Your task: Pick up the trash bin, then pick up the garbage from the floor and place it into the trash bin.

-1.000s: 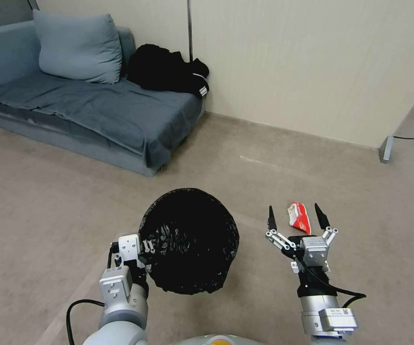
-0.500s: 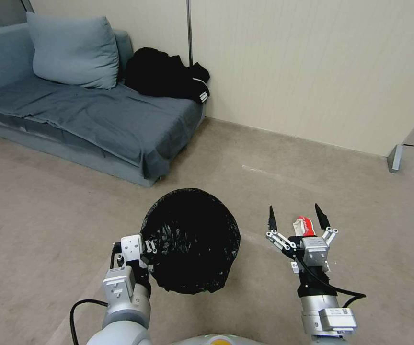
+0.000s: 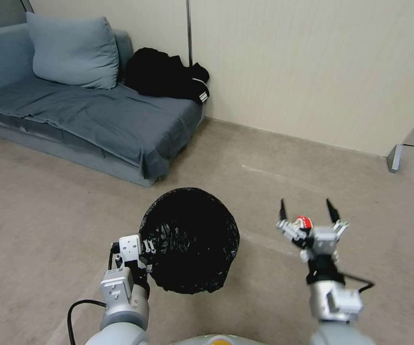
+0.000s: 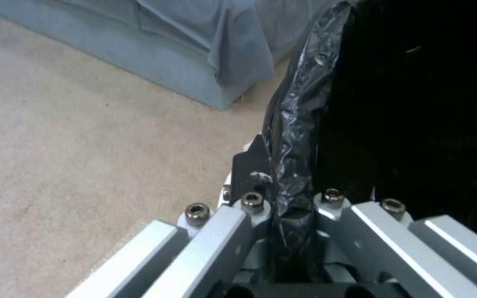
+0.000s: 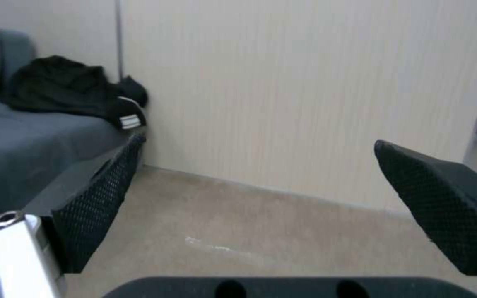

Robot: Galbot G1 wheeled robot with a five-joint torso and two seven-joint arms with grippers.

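Note:
In the head view, the trash bin (image 3: 189,239), lined with a crinkly black bag, hangs above the carpet, tilted so its mouth faces the camera. My left gripper (image 3: 145,249) is shut on its left rim. The left wrist view shows my left gripper (image 4: 291,198) pinching the black liner of the trash bin (image 4: 415,103) between its fingers. My right gripper (image 3: 306,207) is open over the floor, right of the bin. A red-and-white piece of garbage (image 3: 304,221) peeks out just behind its palm, mostly hidden. In the right wrist view my right gripper (image 5: 261,186) has its black pads spread wide with nothing between them.
A blue-grey sofa (image 3: 87,115) with a cushion (image 3: 68,50) and black clothing (image 3: 166,74) stands at the far left. A beige wall (image 3: 312,72) runs behind. A metal post foot (image 3: 395,158) stands at the far right. A pale tape mark (image 3: 259,170) lies on the carpet (image 3: 49,215).
The camera shifted a little early on. My right gripper has moved right and slightly forward, covering more of the red-and-white wrapper. The left gripper still holds the bin.

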